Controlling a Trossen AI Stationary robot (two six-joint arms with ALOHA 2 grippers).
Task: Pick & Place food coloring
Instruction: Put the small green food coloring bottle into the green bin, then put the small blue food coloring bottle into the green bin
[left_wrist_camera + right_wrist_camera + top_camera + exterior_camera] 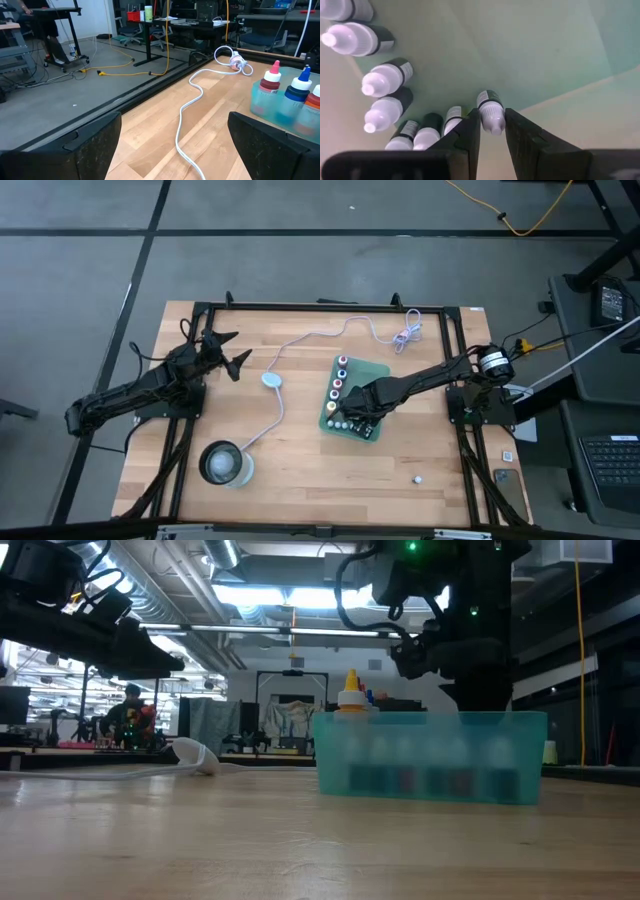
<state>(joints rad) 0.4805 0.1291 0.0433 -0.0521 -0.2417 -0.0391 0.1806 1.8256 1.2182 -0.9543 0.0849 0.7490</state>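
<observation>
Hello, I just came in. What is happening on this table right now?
The right end effector is down inside the green bin, shut on the white cap of one small bottle. More bottles stand in a row along the bin wall. The left end effector waits open above the table's far left part, holding nothing. A glass container stands near the front left, and one small white thing lies alone on the table.

Even overhead light up high, glaring ceiling lamps (250,595) low, blurred teal bin (430,755)
</observation>
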